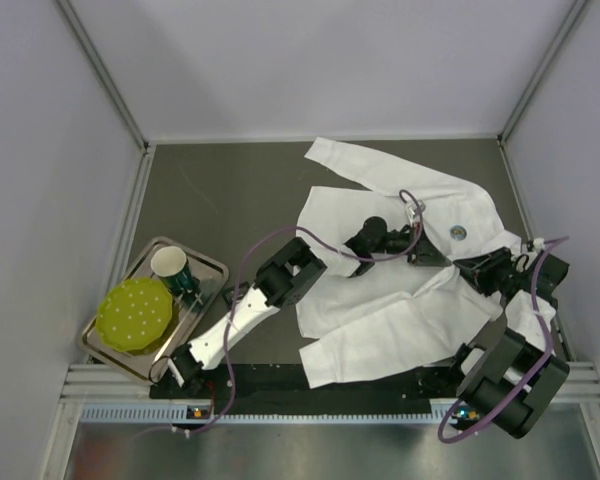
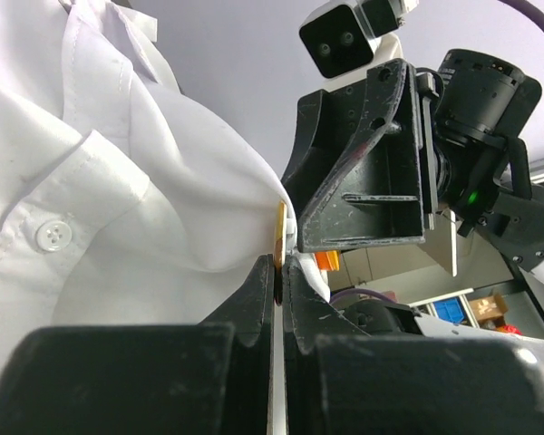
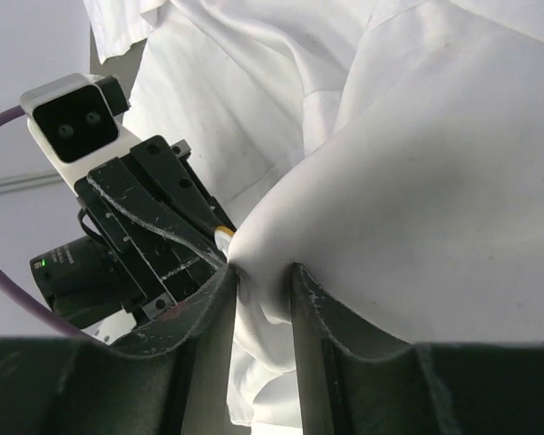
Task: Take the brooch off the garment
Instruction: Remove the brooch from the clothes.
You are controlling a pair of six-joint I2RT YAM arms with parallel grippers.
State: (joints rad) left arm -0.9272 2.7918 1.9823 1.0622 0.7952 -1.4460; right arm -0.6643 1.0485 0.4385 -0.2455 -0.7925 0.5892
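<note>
The garment (image 1: 400,320), a large white shirt, lies spread on the dark table at centre right. My left gripper (image 1: 420,250) reaches over its chest. In the left wrist view the left gripper (image 2: 279,263) is shut on the thin gold edge of the brooch (image 2: 279,234), against a raised fold of shirt (image 2: 118,181). My right gripper (image 1: 458,264) faces it from the right. In the right wrist view the right gripper (image 3: 263,272) is partly open around a bunched fold of cloth (image 3: 417,181). A bit of the gold brooch (image 3: 223,234) shows beside that fold.
A small round badge (image 1: 460,232) sits on the shirt just behind the gripper tips. A metal tray (image 1: 215,268) at the left holds a yellow-green dotted disc (image 1: 133,313) and a white cup (image 1: 168,263). Pale walls enclose the table.
</note>
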